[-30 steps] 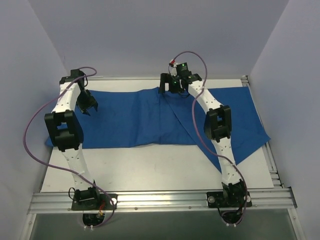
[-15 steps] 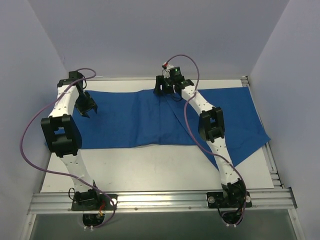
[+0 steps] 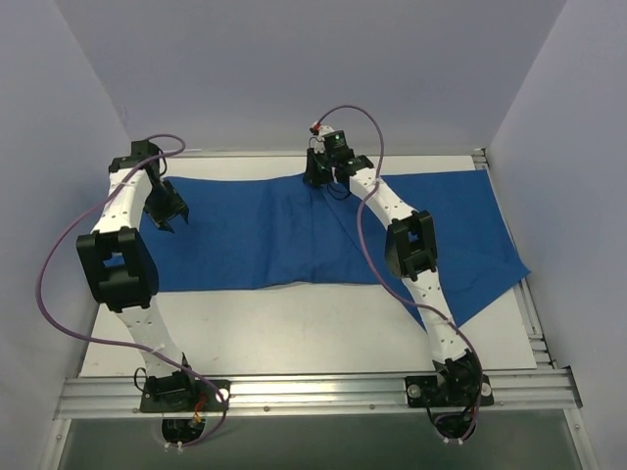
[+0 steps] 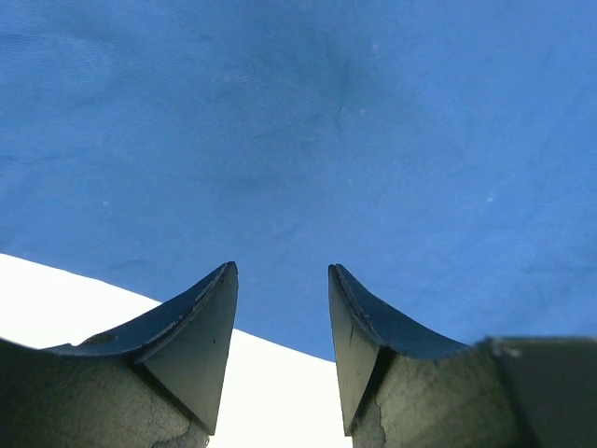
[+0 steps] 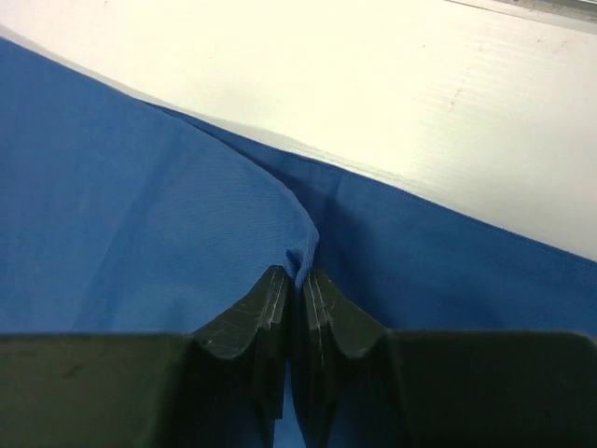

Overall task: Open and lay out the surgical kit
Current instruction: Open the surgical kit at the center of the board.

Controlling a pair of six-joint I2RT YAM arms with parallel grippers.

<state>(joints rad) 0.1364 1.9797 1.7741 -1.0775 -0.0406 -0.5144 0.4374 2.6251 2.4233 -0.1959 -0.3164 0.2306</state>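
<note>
The surgical kit shows as a large blue cloth wrap [image 3: 245, 235] lying folded over in a broad band across the far half of the white table. My right gripper [image 3: 315, 179] is at the wrap's far edge near the middle. In the right wrist view it [image 5: 298, 275] is shut on a small raised fold of the blue cloth [image 5: 140, 205]. My left gripper [image 3: 167, 213] hovers over the wrap's left end. Its fingers stand open in the left wrist view [image 4: 283, 271], with only blue cloth [image 4: 373, 140] and white table beyond them.
Bare white table [image 3: 294, 333] lies between the wrap and the aluminium rail [image 3: 313, 392] that carries both arm bases. Pale walls close in on the left, back and right. A metal rail [image 3: 534, 313] runs along the table's right edge, where a corner of the cloth reaches.
My right gripper has slid left along the wrap's far edge and shut on a fold of cloth. The left arm has shifted slightly left, its gripper still open.
</note>
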